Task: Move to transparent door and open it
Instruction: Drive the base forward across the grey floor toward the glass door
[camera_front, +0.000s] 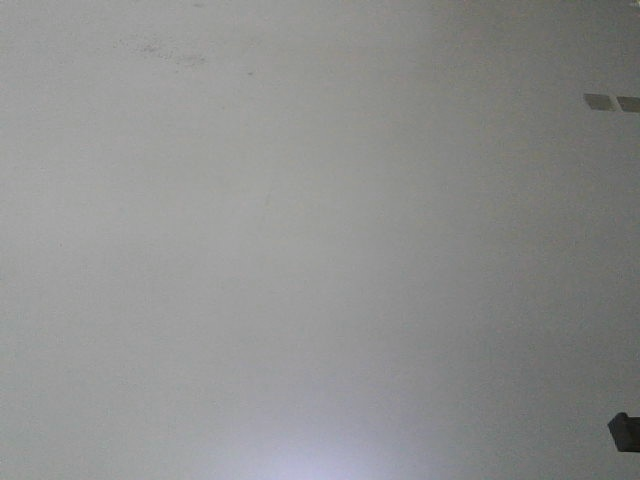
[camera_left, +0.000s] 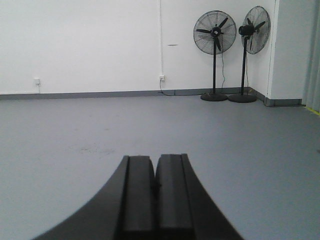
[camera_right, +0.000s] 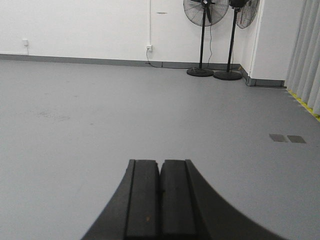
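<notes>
The transparent door is out of view in all three views. My left gripper (camera_left: 155, 157) is shut, its two black pads pressed together with nothing between them, pointing across bare grey floor toward a white wall. My right gripper (camera_right: 160, 161) is also shut and holds nothing, aimed over the same grey floor. The front view shows mostly grey floor (camera_front: 300, 250) seen from above.
Two black pedestal fans (camera_left: 215, 35) (camera_left: 254, 30) stand in the far right corner by the white wall (camera_left: 80, 45). Grey vertical blinds (camera_right: 305, 55) and a yellow floor line (camera_right: 306, 106) run along the right side. Two dark floor plates (camera_right: 287, 138) lie ahead on the right.
</notes>
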